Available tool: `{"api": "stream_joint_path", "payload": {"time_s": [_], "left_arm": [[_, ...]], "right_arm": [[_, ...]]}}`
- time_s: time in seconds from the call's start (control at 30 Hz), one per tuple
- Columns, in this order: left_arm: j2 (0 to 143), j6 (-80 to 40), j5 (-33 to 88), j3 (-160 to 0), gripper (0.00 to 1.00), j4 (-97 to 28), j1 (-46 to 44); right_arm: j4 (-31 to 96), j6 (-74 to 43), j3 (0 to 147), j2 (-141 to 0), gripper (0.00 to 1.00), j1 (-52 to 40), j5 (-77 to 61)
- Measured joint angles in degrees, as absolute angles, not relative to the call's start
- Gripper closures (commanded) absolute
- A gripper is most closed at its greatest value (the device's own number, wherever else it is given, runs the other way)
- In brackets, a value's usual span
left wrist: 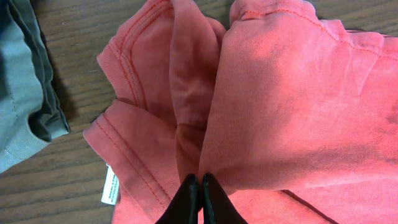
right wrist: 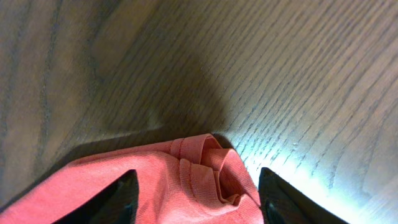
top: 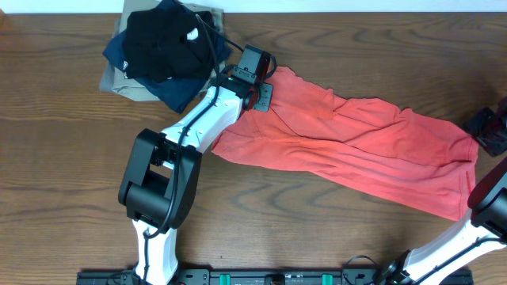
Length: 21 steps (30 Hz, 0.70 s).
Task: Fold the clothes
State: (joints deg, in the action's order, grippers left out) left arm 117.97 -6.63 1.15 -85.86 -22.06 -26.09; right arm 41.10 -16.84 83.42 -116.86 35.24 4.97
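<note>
Overhead: one red-orange T-shirt [top: 356,146] lies stretched across the table [top: 63,158] from mid-back toward the right edge. The left gripper [left wrist: 200,186] pinches its cloth; the right gripper [right wrist: 198,177] straddles one corner, fingers spread. Three other garments [top: 162,51] pile at the back edge.

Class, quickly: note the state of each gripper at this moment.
Left gripper: closed, pinching the T-shirt.
Right gripper: open, its fingers either side of the T-shirt's bunched corner.

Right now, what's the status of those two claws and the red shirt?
Left gripper shut, pinching one end of T-shirt. Right gripper open, straddling opposite hem. T-shirt stretched long, bunched, unfolded. Garment pile beside left gripper, not touching.
</note>
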Motion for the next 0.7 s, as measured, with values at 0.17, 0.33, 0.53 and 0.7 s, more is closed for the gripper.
{"api": "stream_joint_path", "payload": {"time_s": [0.17, 0.33, 0.53, 0.7], "left_arm": [[117.97, -6.63, 1.15, -85.86, 0.94, -22.06, -26.09], [117.97, -6.63, 1.15, -85.86, 0.94, -22.06, -26.09], [117.97, -6.63, 1.15, -85.86, 0.94, -22.09, -26.09], [117.97, -6.63, 1.15, -85.86, 0.94, -22.06, -26.09]], "right_arm": [[41.1, -16.88, 83.42, -116.86, 0.6, 35.24, 4.97], [41.19, -16.95, 83.42, -116.86, 0.61, 35.24, 4.95], [41.3, -17.32, 83.42, -116.86, 0.64, 35.24, 4.97], [41.41, -17.47, 83.42, -116.86, 0.65, 35.24, 4.97]]}}
